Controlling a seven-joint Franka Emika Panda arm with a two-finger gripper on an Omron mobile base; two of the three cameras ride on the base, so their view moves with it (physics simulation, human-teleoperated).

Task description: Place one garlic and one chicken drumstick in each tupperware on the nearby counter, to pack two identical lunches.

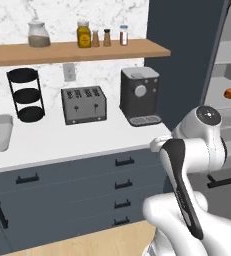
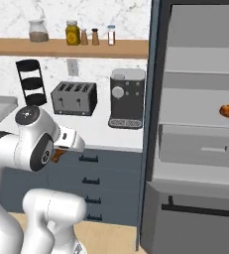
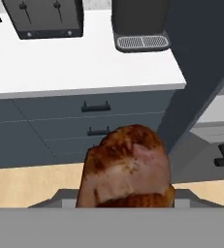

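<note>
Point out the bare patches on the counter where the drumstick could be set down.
The counter is bare along its front edge, before the toaster and coffee machine. Another patch lies between the grey tray and toaster. The back wall is crowded, with the black rack.

White marble wall (image 1: 52, 12) at upper left carries a wooden shelf (image 1: 77, 50). Blue-grey drawers (image 1: 87, 190) fill the middle, light wood floor (image 1: 97, 245) at bottom, an open fridge (image 2: 200, 124) at right.

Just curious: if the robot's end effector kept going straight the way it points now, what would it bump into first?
Probably the dark drawer fronts below the counter; the held chicken drumstick would touch first, though depth is hard to judge.
</note>
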